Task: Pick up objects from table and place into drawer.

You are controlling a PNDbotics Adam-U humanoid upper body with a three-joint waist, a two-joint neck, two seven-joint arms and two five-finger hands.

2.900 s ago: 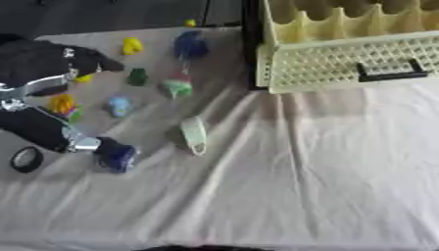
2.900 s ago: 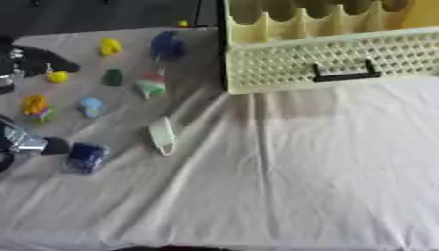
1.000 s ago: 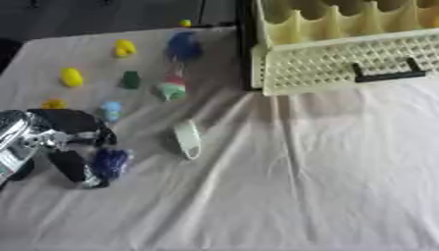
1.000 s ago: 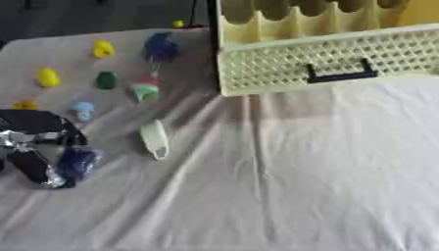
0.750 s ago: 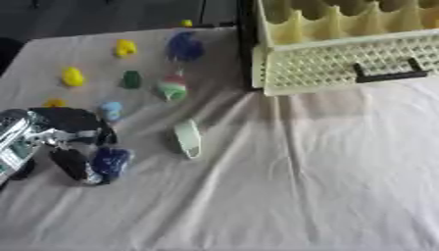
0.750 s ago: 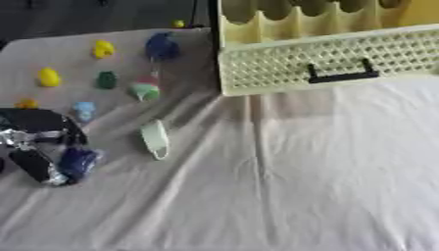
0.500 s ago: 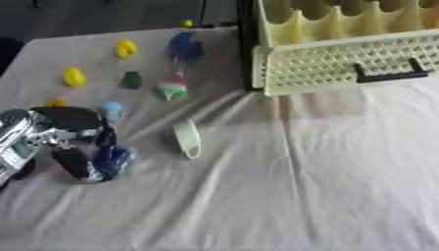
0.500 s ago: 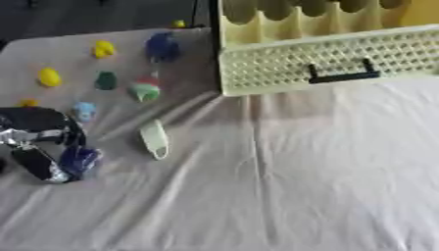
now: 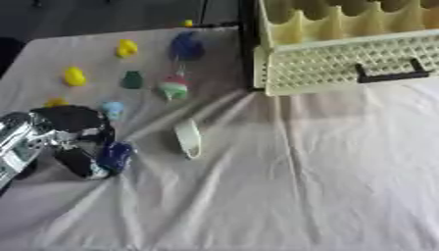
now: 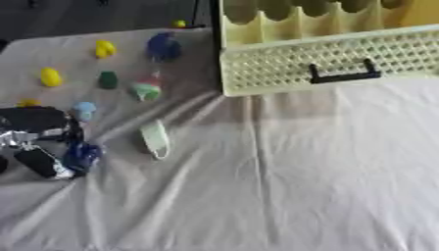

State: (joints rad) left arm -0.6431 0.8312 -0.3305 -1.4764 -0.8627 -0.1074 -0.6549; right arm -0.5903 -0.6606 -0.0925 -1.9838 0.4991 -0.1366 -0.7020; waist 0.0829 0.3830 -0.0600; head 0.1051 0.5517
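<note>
My left hand [image 9: 61, 136], black and silver, lies low at the table's left side, fingers and thumb curled round a dark blue object [image 9: 114, 156] that sits at cloth level. Whether the object is lifted off the cloth I cannot tell. The cream drawer [image 9: 343, 61] with a perforated front and a black handle [image 9: 390, 76] stands open at the far right. Loose on the cloth are two yellow toys [image 9: 127, 47] [image 9: 75, 76], a dark green piece [image 9: 132, 79], a blue toy [image 9: 186, 46], a green-and-red piece [image 9: 173, 88], a light blue piece [image 9: 111, 109] and a pale oblong object [image 9: 188, 138].
A wrinkled pale cloth [image 9: 300, 186] covers the table, bare across the middle and right front. An orange-yellow bit [image 9: 56, 102] peeks out just beyond my hand. A small yellow thing [image 9: 188, 23] sits at the far edge. The drawer's inner dividers [image 10: 291, 12] show along the top.
My left hand came down from the far-left toys to the dark blue object and curled round it; over the last second hand and object edged slightly away from the front edge.
</note>
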